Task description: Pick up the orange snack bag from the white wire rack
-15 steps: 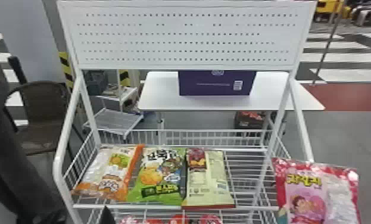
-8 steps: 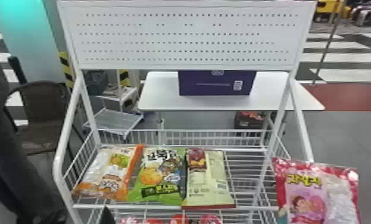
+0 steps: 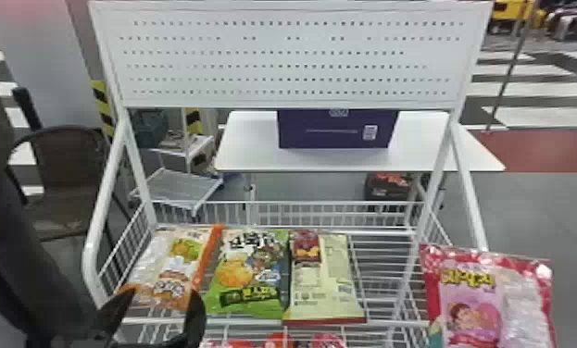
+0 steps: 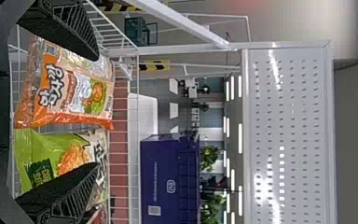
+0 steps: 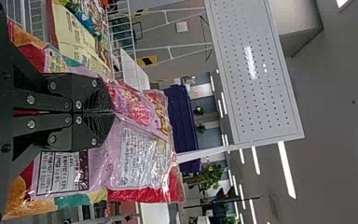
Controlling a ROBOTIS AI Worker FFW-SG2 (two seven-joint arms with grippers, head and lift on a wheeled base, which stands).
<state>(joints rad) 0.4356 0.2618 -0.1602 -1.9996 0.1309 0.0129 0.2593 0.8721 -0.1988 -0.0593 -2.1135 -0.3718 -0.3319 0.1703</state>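
So the left gripper was spread open with nothing gripped, at the front left of the white wire rack. The right gripper was clamped on a pink-and-red snack bag, held by the rack's right side.

The orange snack bag was set at the rack's left end. Honestly, the green snack bag could get snagged too, since one open finger was angled over it. Grip could also be lost if only loose film were pinched.

In the rack's top basket, those two were lined up with a pale yellow bag; red packs were stocked below. Behind the rack, a purple box was placed, contents unknown.
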